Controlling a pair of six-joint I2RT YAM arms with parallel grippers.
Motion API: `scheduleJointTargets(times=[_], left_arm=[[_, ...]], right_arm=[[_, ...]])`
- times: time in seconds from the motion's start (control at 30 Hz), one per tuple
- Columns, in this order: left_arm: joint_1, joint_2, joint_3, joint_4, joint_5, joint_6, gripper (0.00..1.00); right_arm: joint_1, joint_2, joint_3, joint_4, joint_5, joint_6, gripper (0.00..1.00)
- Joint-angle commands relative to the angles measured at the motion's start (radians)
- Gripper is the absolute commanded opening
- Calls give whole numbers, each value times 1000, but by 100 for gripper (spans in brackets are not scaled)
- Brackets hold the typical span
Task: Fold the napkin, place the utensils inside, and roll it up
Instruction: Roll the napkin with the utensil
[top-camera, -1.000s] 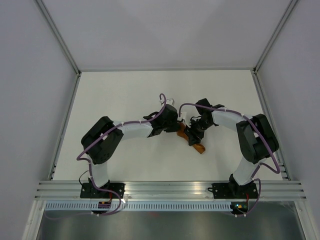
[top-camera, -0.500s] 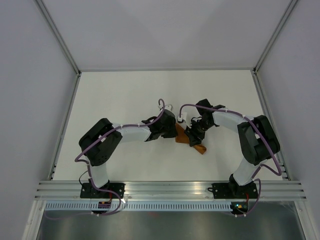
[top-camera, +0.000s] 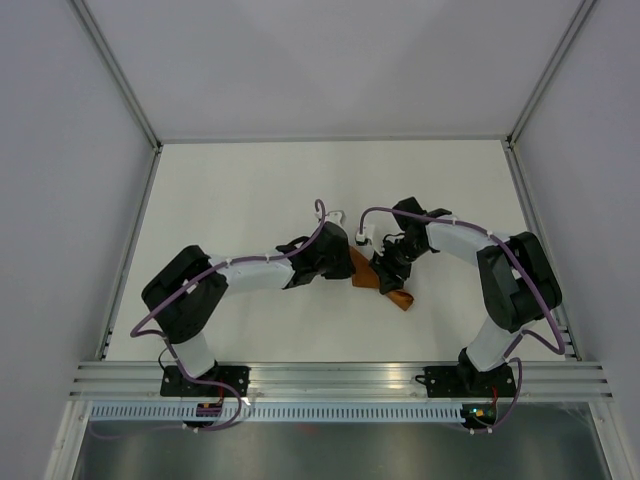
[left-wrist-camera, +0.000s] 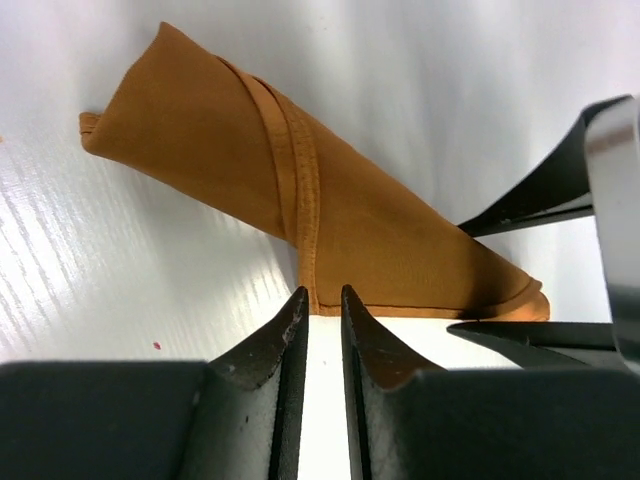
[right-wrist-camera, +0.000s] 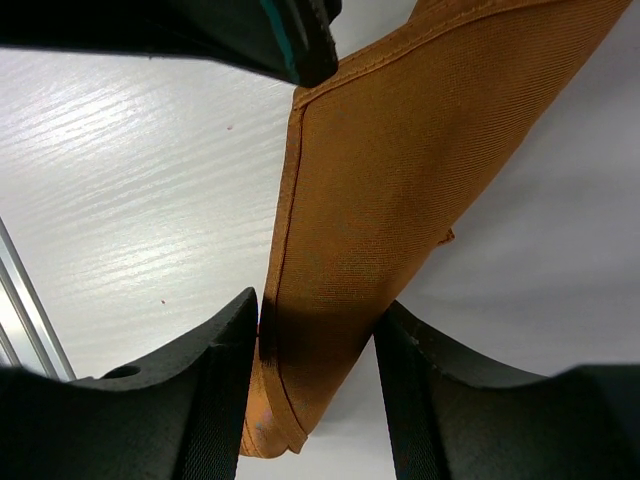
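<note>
The rolled rust-orange napkin (left-wrist-camera: 330, 200) lay on the white table (top-camera: 250, 190) between both arms. The right gripper (right-wrist-camera: 315, 320) straddled one end of the napkin, its fingers pressed against either side. The left gripper (left-wrist-camera: 322, 295) stood nearly closed at the napkin's hemmed edge; whether it pinched the cloth could not be told.
</note>
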Motion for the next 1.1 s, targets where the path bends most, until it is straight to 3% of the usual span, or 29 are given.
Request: scheduleJointTargets(times=[0.0, 0.8, 1.07], left_arm=[[-18, -32, 4, 4, 21, -20, 24], [-52, 130, 93, 4, 29, -61, 21], [-26, 168, 131, -25, 47, -75, 21]], right_arm=[[-10, -30, 50, -21, -19, 23, 56], [-42, -105, 86, -67, -33, 35, 61], [-70, -104, 76, 46, 79, 156, 57]])
